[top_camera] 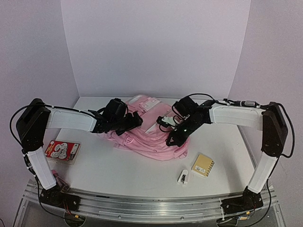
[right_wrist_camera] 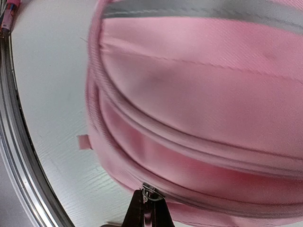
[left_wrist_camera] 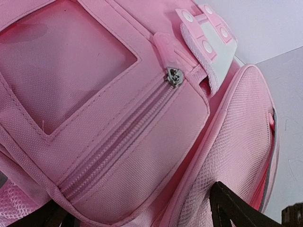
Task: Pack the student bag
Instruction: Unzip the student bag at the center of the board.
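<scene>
The student bag [top_camera: 147, 139] is a large light-pink backpack lying on the white table in the middle of the top view. My left gripper [top_camera: 135, 120] is at its left upper side. In the left wrist view the bag [left_wrist_camera: 118, 94] fills the frame, with a shut zip pocket and its metal zip pull [left_wrist_camera: 173, 76]. My black fingertips [left_wrist_camera: 229, 208] stand wide apart with bag fabric between them. My right gripper [top_camera: 171, 141] is at the bag's front right edge. In the right wrist view the gripper [right_wrist_camera: 150, 210] is shut on a metal zip pull [right_wrist_camera: 150, 193] on the bag's main zip.
A red-and-white packet [top_camera: 63, 151] lies at the left. A yellow notebook [top_camera: 203, 164] and a small white object [top_camera: 183, 177] lie at the front right. A pink pen-like thing [top_camera: 57, 177] lies by the left arm's base. A metal rail [top_camera: 151, 203] runs along the near edge.
</scene>
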Available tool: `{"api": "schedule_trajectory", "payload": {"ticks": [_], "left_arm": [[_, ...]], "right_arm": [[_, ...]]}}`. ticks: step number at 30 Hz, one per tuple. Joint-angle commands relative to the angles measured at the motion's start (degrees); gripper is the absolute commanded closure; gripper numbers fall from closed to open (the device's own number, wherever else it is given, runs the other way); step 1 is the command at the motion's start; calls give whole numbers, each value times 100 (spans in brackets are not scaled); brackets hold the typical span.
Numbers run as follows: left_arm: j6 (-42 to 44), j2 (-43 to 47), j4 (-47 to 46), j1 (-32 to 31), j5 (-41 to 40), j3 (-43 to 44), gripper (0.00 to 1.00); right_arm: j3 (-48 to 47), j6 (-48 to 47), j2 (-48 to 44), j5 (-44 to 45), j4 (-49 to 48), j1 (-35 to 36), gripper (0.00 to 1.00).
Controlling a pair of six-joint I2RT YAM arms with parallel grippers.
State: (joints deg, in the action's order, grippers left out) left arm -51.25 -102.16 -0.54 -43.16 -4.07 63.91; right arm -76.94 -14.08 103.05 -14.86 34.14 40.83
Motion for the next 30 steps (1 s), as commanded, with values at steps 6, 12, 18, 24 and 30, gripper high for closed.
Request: {"api": "schedule_trajectory", "payload": {"ticks": [6,12,18,24,30], "left_arm": [[-548,69,-180,-394,167,-287,9],[-647,161,-373,-496,99,-408,10],[-812,169,-529,-534,225,-491,12],[-680,549,-142,-526,-172,-519,10],[-139,1406,1045,-309,-990,-252,0]], "right_arm": [[-985,1302,617,457,-869,1244,100],[-1356,2482,1141,1259,-1531,1243,100],[-1128,3861,1562,1530,-3348,1259,100],[-483,3729,1095,1860,-3670,1242,100],[512,3442,219,1849,-3134,950,100]]}}
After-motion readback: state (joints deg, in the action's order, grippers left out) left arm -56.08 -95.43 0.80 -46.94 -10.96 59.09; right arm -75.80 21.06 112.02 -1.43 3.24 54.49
